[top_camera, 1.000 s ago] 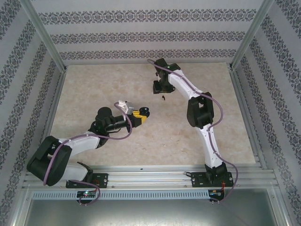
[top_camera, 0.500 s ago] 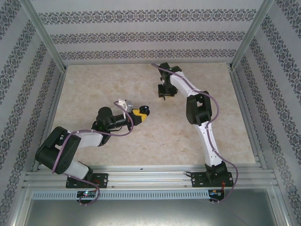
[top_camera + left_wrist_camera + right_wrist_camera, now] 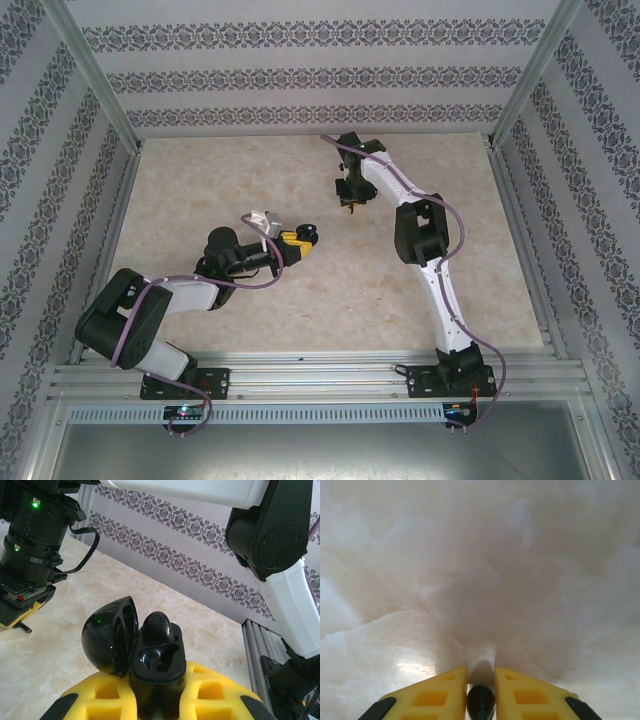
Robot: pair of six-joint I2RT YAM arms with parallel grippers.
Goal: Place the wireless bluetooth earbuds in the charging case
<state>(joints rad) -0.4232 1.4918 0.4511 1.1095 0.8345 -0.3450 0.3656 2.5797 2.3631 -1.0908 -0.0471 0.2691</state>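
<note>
A beige, marbled worktop (image 3: pixel 220 180) sits between pale walls (image 3: pixel 320 60) papered with horizontal bands of dark damask pattern. Aluminium posts (image 3: pixel 100 85) rise at the back corners. Slotted aluminium rails (image 3: pixel 320 372) run along the near edge. The light is soft and even.

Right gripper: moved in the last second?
Yes. In the top view the right gripper has shifted slightly away from the back wall, toward the near edge and a little rightward. Its fingers now pinch the earbud.
</note>
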